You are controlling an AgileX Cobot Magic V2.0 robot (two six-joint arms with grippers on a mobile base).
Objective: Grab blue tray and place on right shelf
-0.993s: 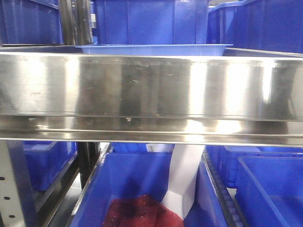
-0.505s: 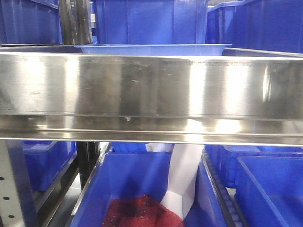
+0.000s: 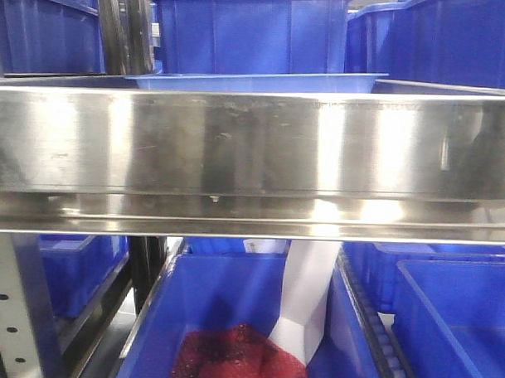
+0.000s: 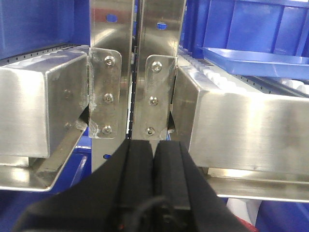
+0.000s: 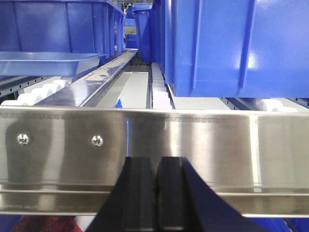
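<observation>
Both hands are pressed shut on nothing: we see our left hand at 6 o'clock in its wrist view, fingers together below the perforated uprights, and our right hand closed in front of the right shelf lip. We find the blue tray lying on the shelf rollers at 12 o'clock in the front view, behind the shiny lip, with deep blue bins standing behind it.
</observation>
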